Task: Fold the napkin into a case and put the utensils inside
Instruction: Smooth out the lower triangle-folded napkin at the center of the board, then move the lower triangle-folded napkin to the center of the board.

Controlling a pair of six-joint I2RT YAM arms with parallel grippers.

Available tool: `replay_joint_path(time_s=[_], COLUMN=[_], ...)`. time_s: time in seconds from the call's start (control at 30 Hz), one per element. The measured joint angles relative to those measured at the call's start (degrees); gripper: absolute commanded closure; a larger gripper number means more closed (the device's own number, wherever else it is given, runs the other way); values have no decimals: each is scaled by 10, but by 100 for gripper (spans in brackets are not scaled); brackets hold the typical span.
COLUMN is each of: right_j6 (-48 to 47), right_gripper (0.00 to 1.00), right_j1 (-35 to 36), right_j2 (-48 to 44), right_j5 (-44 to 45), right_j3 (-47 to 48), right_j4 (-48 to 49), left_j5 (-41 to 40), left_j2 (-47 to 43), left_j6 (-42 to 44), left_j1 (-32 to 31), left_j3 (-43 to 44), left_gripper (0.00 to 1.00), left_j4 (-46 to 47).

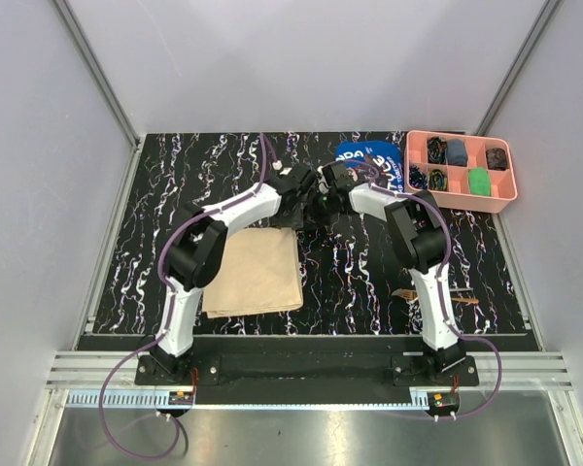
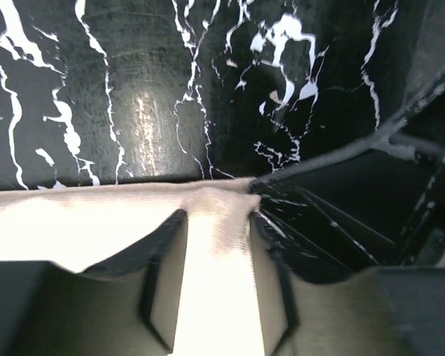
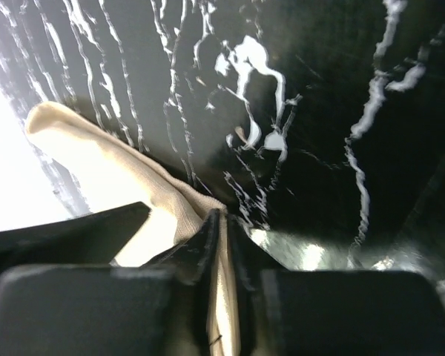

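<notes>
The plain beige napkin (image 1: 257,272) lies folded flat on the black marbled table, left of centre. Both grippers meet over its far right corner. My left gripper (image 1: 303,199) is open around the napkin's edge (image 2: 215,245); the cloth puckers at the tips (image 2: 219,211). My right gripper (image 1: 323,197) is shut tight on a thin fold of the napkin (image 3: 170,200), which bunches up to its left (image 3: 222,219). A brown wooden utensil (image 1: 463,299) lies near the right arm's base, partly hidden by the arm. No narrow packet shape shows.
A pink compartment tray (image 1: 510,199) with small items stands at the far right. A blue printed cloth (image 1: 369,160) lies behind the grippers. Grey walls close in the table on three sides.
</notes>
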Motion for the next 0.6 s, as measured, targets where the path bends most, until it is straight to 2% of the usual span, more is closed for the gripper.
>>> replay_joint_path(time_s=[0.07,0.17,0.2,0.3,0.37,0.47,0.6], right_j6=[-13,-37,-41,-60,-64,-66,-64], right_gripper=[78,69,63,57,55,53,58], right_j1=[-1,-2,-2,-1,3,29,115], right_j2=[-6,-25,-33,-76,-107,-149,-159], right_j5=[16,41,47,65,70,71,62], right_j3=[6,8,7,-17,-37,-62,-66], right_j4=[-22,-55,-63,-77,-86,-90,-85], left_j5=[0,1,1,4,13,47,80], left_j2=[-9,-51,-77,-184,-252,-330,-353], left_j6=[3,4,5,5,5,1,-4], left_j1=[1,6,10,33,59,115,150], left_j3=[0,-9,-19,-73,-115,-192,-296], left_gripper=[45,41,41,49,55,57,56], left_j4=[-2,-7,-5,0,7,26,45])
